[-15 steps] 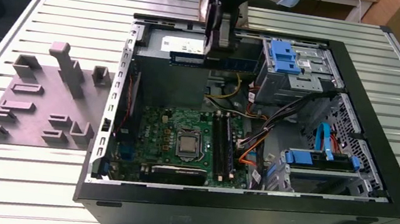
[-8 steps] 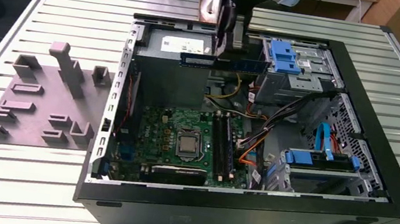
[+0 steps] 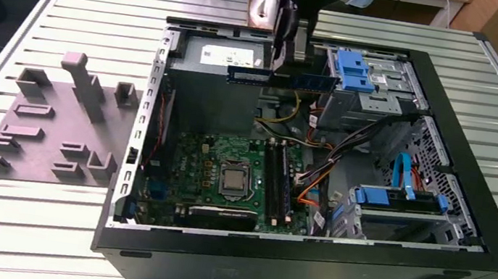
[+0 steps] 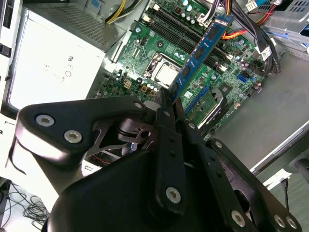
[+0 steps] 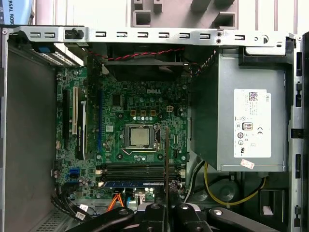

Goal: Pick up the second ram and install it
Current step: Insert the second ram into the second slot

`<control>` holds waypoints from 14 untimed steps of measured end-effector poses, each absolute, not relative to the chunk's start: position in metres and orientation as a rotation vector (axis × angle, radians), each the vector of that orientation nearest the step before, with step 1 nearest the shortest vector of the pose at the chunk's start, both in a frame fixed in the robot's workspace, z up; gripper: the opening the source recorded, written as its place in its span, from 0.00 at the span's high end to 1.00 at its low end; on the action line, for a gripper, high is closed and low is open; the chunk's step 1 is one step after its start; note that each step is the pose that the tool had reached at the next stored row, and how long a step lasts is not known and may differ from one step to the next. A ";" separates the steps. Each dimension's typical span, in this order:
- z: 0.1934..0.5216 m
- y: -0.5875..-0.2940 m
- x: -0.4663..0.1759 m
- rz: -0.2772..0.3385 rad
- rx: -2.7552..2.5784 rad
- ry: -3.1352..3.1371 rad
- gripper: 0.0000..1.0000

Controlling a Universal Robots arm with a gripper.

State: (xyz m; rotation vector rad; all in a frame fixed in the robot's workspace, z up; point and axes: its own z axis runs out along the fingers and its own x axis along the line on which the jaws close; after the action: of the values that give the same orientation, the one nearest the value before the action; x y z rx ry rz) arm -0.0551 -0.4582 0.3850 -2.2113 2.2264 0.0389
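My gripper (image 3: 284, 70) hangs over the open computer case (image 3: 468, 247), shut on the second ram (image 3: 311, 82). The stick is a thin blue-green board with black chips, held level and lengthwise above the power supply's edge. In the second wrist view the ram (image 4: 203, 48) sticks out from the fingers (image 4: 166, 121) toward the green motherboard (image 4: 145, 53). In the first wrist view it shows edge-on as a thin line (image 5: 166, 159) above the long black memory slots (image 5: 135, 170). A blue strip (image 5: 130, 184) runs along the outermost slot.
Inside the case are the grey power supply (image 5: 241, 121), the processor socket (image 5: 140, 136), drive cages with blue brackets (image 3: 397, 200) and bundles of orange, yellow and black cables (image 3: 316, 182). A grey moulded fixture (image 3: 56, 123) lies on the slatted table (image 3: 41, 227) at the exterior view's left.
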 end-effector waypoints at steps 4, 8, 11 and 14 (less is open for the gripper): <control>0.385 -0.458 -0.055 0.039 -2.211 2.226 0.86; 0.385 -0.458 -0.055 0.039 -2.211 2.227 0.86; 0.385 -0.458 -0.055 0.039 -2.203 2.234 0.86; 0.385 -0.458 -0.055 0.039 -2.175 2.261 0.86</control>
State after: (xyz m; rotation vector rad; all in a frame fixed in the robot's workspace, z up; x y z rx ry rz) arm -0.0550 -0.4581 0.3850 -2.1754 2.2609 0.0388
